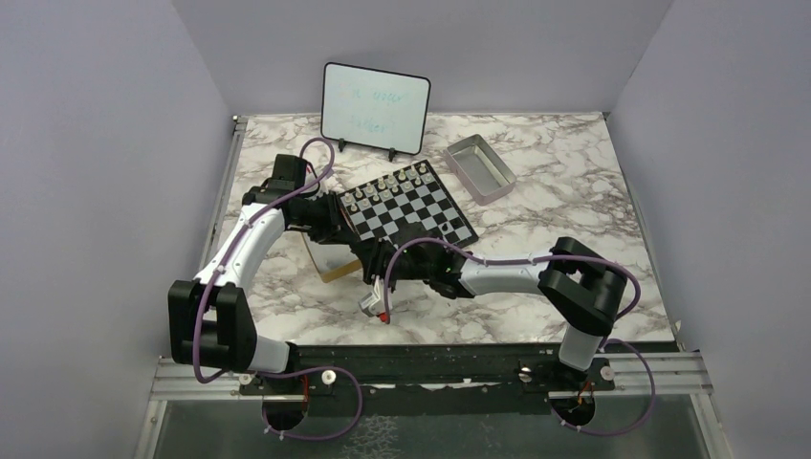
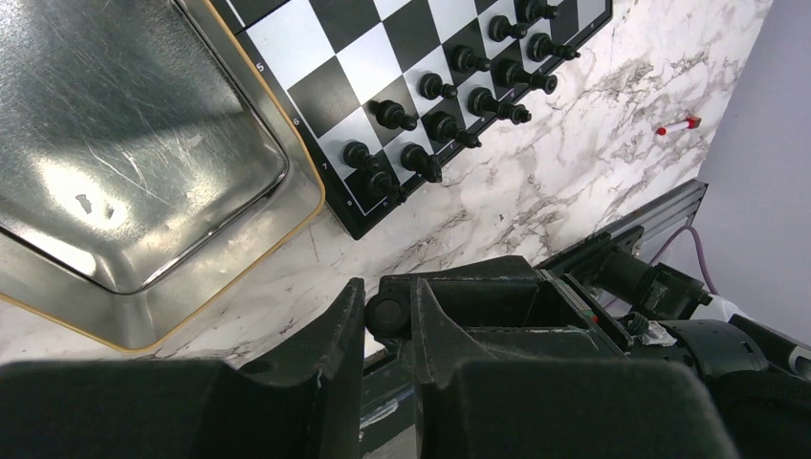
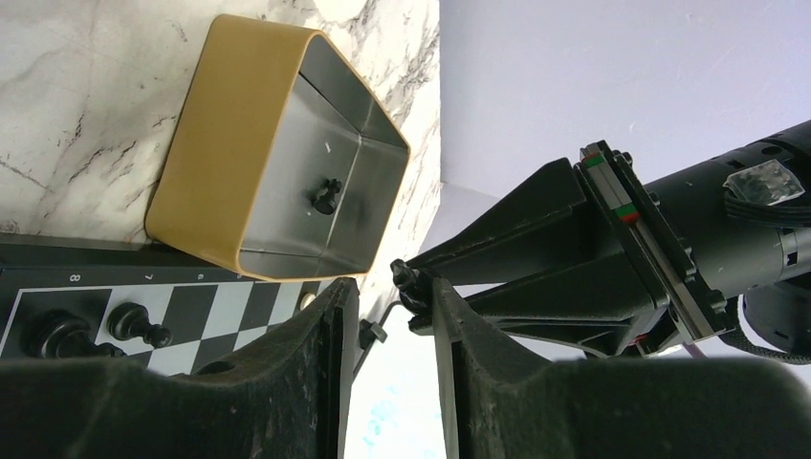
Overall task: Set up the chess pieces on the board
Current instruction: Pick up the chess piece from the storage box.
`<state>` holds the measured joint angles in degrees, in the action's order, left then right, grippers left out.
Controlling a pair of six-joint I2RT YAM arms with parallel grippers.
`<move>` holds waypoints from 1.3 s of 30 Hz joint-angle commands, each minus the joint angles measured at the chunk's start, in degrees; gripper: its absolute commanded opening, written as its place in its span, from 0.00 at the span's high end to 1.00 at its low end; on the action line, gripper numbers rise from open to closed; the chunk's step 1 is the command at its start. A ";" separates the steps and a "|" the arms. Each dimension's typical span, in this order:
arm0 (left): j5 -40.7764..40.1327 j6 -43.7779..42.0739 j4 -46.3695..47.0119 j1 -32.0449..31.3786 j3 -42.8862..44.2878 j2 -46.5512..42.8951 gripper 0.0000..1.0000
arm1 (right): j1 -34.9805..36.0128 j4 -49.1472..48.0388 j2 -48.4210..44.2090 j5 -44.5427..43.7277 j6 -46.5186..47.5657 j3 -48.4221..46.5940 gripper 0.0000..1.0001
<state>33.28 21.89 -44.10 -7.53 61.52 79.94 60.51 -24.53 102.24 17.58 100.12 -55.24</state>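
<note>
The left tool (image 2: 386, 301) is pinched on one black chess piece (image 2: 387, 314): light, rigid, slick, judged best gripped at its waist. Other black pieces (image 2: 449, 105) are ranked along the board (image 2: 277, 38) edge on the counter (image 2: 574, 143). A stray piece (image 3: 326, 196) lies in the box (image 3: 220, 143). The right tool (image 3: 392, 292) is held slightly spread.

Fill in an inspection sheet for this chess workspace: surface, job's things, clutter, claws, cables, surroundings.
Surface: marble table, veined.
Job's things: board; black chess pieces in two rows at one edge; pale pieces at the far edge; loose piece inside the tan box.
Clutter: metal tray, whiteboard, marker pen.
Claws: left claw shut on a chess piece; right claw open beside it.
Cables: purple cables along both arms.
Surroundings: lilac walls; metal rails around the table; dark floor in front.
</note>
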 commanded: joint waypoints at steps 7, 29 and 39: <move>0.68 -0.36 -0.64 -0.16 2.50 0.27 0.84 | 1.18 2.43 1.26 -0.44 1.49 -1.41 0.64; -2.10 0.11 0.24 -0.14 3.76 -1.35 0.61 | 1.98 -1.23 -0.61 -2.41 -5.47 0.97 0.99; -6.73 -1.71 8.45 -0.12 12.57 -1.27 0.52 | 0.88 -9.68 -6.51 -7.88 -29.76 6.14 0.99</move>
<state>31.18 21.85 -41.54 -7.53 70.28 80.25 61.87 -28.03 100.36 12.86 83.74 -50.57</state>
